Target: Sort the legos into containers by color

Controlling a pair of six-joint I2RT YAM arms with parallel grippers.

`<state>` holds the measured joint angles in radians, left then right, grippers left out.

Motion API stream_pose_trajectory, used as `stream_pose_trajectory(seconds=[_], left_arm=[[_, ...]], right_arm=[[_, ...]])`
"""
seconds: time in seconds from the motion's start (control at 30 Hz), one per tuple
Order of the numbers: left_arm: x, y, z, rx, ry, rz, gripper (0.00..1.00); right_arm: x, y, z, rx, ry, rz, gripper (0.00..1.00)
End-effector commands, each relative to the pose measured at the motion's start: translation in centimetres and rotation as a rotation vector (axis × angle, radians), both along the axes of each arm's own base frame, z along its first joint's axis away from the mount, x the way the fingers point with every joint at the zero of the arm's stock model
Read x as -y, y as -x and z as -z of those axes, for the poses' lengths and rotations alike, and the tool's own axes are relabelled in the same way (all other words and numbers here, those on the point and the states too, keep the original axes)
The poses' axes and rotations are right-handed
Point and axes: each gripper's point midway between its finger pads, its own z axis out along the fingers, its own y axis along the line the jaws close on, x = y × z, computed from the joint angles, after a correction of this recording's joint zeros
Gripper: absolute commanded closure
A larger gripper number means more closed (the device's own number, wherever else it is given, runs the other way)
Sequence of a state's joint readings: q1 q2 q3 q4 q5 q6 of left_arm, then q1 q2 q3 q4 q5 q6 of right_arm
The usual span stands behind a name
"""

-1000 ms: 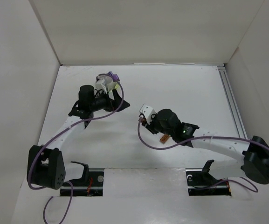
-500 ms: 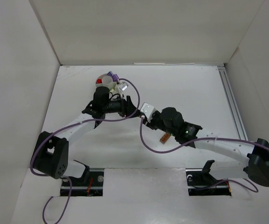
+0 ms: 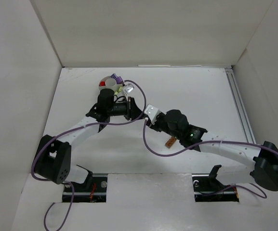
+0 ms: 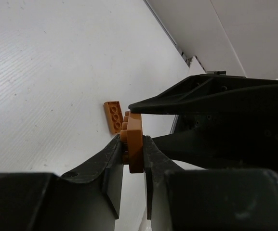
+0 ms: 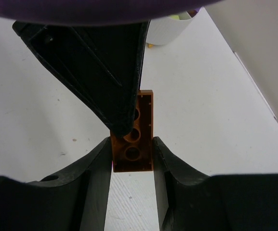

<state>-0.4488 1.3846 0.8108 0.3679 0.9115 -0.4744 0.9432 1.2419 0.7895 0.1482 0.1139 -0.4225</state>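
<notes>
Two hands, the left hand (image 4: 132, 147) and the right hand (image 5: 132, 147), clench one orange-brown lego brick (image 5: 142, 108) midway between the side edges of the desk (image 3: 201, 91).

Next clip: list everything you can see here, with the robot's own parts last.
held brick: one, orange-brown, clamped between the left fingers, right fingers flanking it
loose brick: one, orange-brown, flat on the table beside the right arm
dish: one, white, far left of centre
red brick: one seen, at the dish
lilac brick: at least one, at the dish's far rim
table: one, white, walled around
left gripper: black, shut on the held brick
right gripper: black, grip unclear
</notes>
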Motion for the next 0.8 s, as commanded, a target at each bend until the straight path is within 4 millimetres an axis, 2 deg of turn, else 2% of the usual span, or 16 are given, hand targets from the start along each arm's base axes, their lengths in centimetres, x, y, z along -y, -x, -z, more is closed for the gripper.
stream_pose_trajectory(seconds=[0.0,0.07,0.13,0.17,0.23,0.27,0.33,0.4,0.5,0.53,0.57,0.6,0.63,0.7,0.73,0.77], left_arm=[[0.9,0.0,-3.1,0.117,0.057,0.048,1.0],[0.9,-0.1,-3.8,0.135,0.062,0.039,1.0],[0.7,-1.0,-3.8,0.158,0.037,0.001,1.0],[0.5,-1.5,-4.1,0.168,0.013,-0.022,1.0],[0.1,-2.7,-4.1,0.177,-0.033,-0.083,1.0],[-0.4,-4.5,-4.8,0.202,-0.068,-0.175,1.0],[-1.8,-6.1,-4.3,0.177,-0.141,-0.277,1.0],[-4.3,-8.8,-5.2,0.199,-0.207,-0.412,1.0],[-8.4,-12.6,-4.5,0.178,-0.298,-0.599,1.0],[-9.4,-13.4,-5.0,0.176,-0.307,-0.634,1.0],[-10.3,-14.4,-4.3,0.155,-0.333,-0.667,1.0],[-12.4,-15.8,-4.0,0.143,-0.371,-0.752,1.0],[-13.4,-16.6,-4.4,0.131,-0.399,-0.793,1.0],[-15.0,-18.3,-2.8,0.079,-0.471,-0.868,1.0],[-16.0,-19.4,-3.7,0.089,-0.486,-0.919,1.0],[-16.4,-19.5,-2.9,0.058,-0.526,-0.928,1.0]], right_arm=[[-2.1,-0.6,-4.1,0.073,-0.105,-0.033,0.62],[-2.1,-1.0,-4.2,0.077,-0.102,-0.014,0.53],[-1.9,-1.3,-3.9,0.075,-0.092,0.004,0.13],[-1.8,-1.6,-4.3,0.084,-0.096,0.023,0.0],[-1.3,-1.9,-4.1,0.075,-0.092,0.059,0.0],[-0.5,-2.4,-3.9,0.08,-0.077,0.108,0.0],[0.2,-2.6,-3.4,0.066,-0.06,0.145,0.0],[1.3,-2.9,-3.4,0.073,-0.042,0.2,0.0],[3.3,-3.7,-3.1,0.05,-0.044,0.275,0.0],[4.9,-4.5,-2.4,0.037,-0.042,0.318,0.0],[5.7,-4.8,-1.7,-0.003,-0.048,0.345,0.0],[6.4,-5.1,-0.8,-0.036,-0.048,0.353,0.0],[8.4,-6.5,-0.4,-0.06,-0.055,0.407,0.0],[10.5,-7.1,1.2,-0.135,-0.057,0.457,0.0],[11.2,-7.3,1.6,-0.161,-0.062,0.459,0.0],[13.3,-8.1,2.3,-0.183,-0.059,0.518,0.0]])
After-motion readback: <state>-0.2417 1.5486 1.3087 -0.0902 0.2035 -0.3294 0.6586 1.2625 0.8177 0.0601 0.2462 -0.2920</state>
